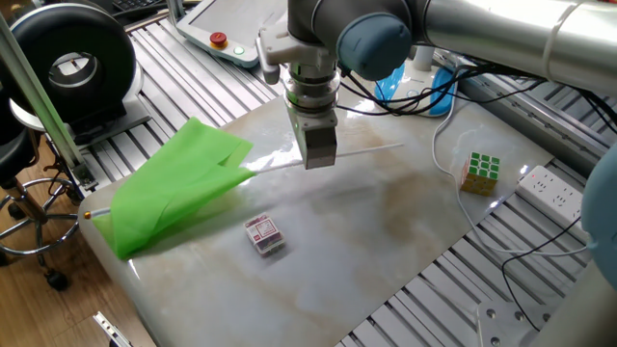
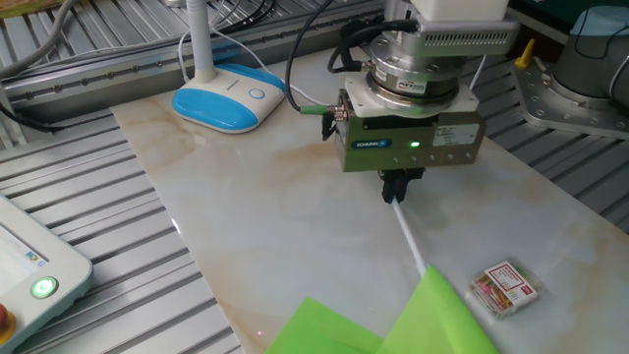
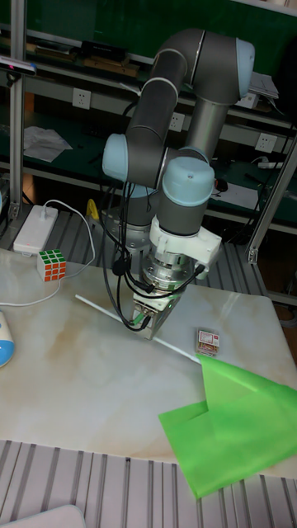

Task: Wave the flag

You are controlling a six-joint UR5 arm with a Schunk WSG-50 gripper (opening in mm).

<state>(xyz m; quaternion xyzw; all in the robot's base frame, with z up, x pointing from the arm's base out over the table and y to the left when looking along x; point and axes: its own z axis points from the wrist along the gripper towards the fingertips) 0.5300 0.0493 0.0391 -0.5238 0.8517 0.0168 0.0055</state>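
Observation:
The flag's lime-green cloth point(image 1: 174, 188) lies crumpled at the left edge of the marble table point(image 1: 386, 241), with a small orange tip point(image 1: 85, 214) poking out past the edge. Its slim white pole point(image 1: 371, 149) runs low across the tabletop. My gripper point(image 1: 318, 164) points straight down and is shut on the pole near its middle. In the other fixed view the dark fingertips of the gripper point(image 2: 395, 192) pinch the pole point(image 2: 413, 241), which leads down to the cloth point(image 2: 432, 315). The tall fixed view shows the gripper point(image 3: 142, 324), pole point(image 3: 177, 346) and cloth point(image 3: 239, 425).
A small red-and-white box point(image 1: 264, 234) lies near the cloth. A Rubik's cube point(image 1: 480, 172) stands at the right, beside a white cable and power strip point(image 1: 559, 193). A blue-and-white device point(image 2: 229, 103) sits at the table's far side. A black round fan point(image 1: 72, 63) is off the table.

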